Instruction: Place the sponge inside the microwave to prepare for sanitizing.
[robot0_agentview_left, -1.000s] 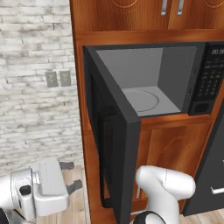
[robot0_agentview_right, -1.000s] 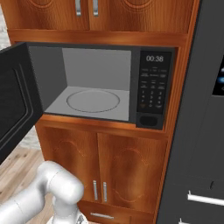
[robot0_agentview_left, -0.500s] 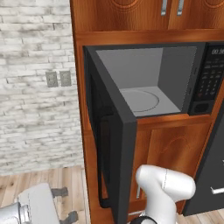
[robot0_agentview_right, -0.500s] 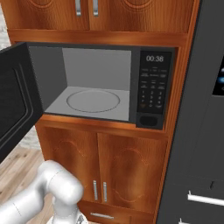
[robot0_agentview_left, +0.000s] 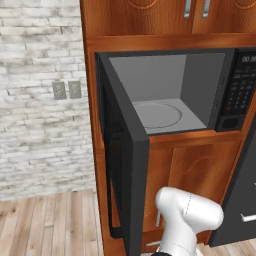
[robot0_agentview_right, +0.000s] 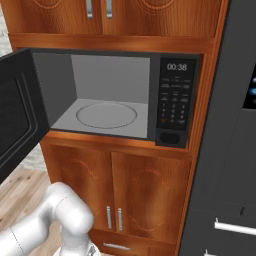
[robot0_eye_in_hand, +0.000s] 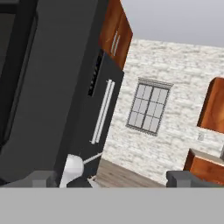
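The black microwave (robot0_agentview_left: 200, 75) (robot0_agentview_right: 110, 75) stands built into wooden cabinetry with its door (robot0_agentview_left: 125, 165) (robot0_agentview_right: 17, 115) swung wide to the left. Its grey inside is bare, with just the round turntable (robot0_agentview_left: 156, 115) (robot0_agentview_right: 106, 114) on the floor. The button panel (robot0_agentview_right: 175, 100) is at the right. The sponge is out of view. In the hand view my gripper (robot0_eye_in_hand: 113, 180) is open; the fingertips (robot0_eye_in_hand: 41, 178) stand far apart with nothing between them. It faces a brick wall with a window (robot0_eye_in_hand: 148, 105), away from the microwave. My white arm (robot0_agentview_left: 187, 215) (robot0_agentview_right: 65, 215) bends low in front of the cabinets.
Wooden cabinet doors (robot0_agentview_right: 115, 200) sit below the microwave, with more above. A tall black appliance (robot0_agentview_right: 230, 150) (robot0_eye_in_hand: 65, 87) flanks it on the right. A white brick wall with outlets (robot0_agentview_left: 65, 90) and wood floor (robot0_agentview_left: 45, 225) lie to the left.
The hand sank at the lower left of the left base view and dropped out of it. The microwave has not moved, but its door has swung a little further open.
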